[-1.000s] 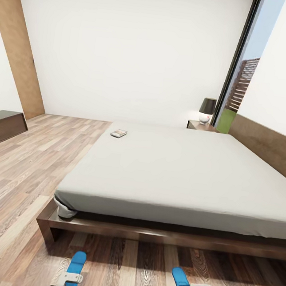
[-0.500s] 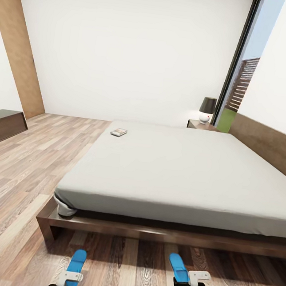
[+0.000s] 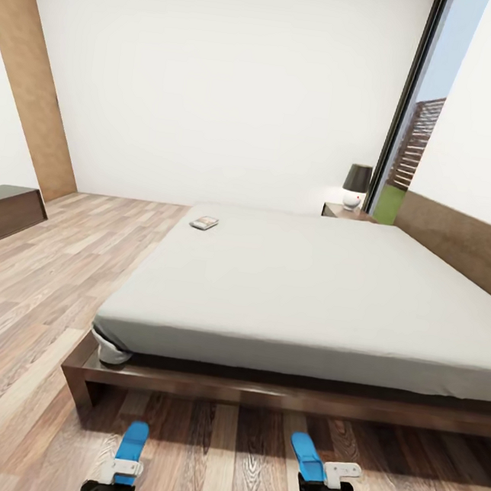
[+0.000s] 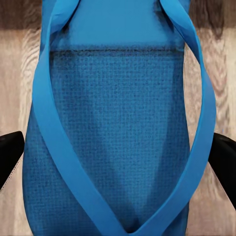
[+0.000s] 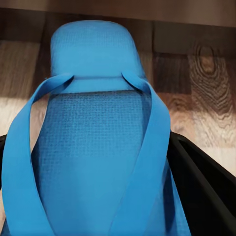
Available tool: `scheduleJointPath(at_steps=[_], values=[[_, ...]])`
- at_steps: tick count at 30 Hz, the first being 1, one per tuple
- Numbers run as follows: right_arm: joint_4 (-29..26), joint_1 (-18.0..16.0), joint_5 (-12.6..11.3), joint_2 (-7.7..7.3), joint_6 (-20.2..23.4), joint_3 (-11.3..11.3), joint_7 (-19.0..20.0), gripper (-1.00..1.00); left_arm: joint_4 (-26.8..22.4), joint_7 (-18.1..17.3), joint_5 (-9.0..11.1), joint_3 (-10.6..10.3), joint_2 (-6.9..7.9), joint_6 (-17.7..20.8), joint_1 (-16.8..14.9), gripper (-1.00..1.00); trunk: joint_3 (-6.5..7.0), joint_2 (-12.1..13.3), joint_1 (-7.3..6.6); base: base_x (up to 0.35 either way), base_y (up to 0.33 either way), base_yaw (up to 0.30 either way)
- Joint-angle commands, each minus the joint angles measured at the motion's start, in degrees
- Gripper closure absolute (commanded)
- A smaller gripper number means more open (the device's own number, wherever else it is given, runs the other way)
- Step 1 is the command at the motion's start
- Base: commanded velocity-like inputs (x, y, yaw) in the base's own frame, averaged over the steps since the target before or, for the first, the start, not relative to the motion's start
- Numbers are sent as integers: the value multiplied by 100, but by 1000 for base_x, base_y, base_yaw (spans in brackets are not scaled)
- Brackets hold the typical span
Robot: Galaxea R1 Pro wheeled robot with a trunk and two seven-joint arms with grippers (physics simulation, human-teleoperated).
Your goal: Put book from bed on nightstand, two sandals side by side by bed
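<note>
Wood floor (image 3: 30,311) fronts the bed (image 3: 310,284): each claw, left (image 3: 124,467) and right (image 3: 314,477), grips a sandal, left sandal (image 3: 131,442), right sandal (image 3: 306,456), heels toward the frame, well apart; the book (image 3: 204,223) lies at the mattress's far left edge.

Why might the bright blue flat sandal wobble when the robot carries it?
The bright blue flat sandal in the right gripper looks thin, so it probably bends easily. Its thin straps look floppy. It likely weighs little, sticking out past the fingers without visibly drooping.

Two blue sandals (image 3: 131,441) (image 3: 305,457), one book (image 3: 204,223), one bed (image 3: 310,284), one nightstand (image 3: 342,210), one lamp (image 3: 355,187).
</note>
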Motion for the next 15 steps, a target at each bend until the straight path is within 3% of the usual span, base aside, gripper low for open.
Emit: scheduleJointPath(at_steps=[1, 7, 15], values=[[-13, -1, 37, -2, 25, -14, 12, 100, -4, 66, 46, -49, 2, -5, -40, 100, -24, -44, 21, 0, 0, 0], [-91, -2, 32, -12, 7, -29, 25, 100, -13, 178, 43, -54, 6, -42, -106, 100, -132, -284, 153, 0, 0, 0], [-187, 6, 26, -162, 3, -45, 470, 100, -12, 207, 42, -57, 4, -63, -168, 100, -275, -605, 329, 0, 0, 0]])
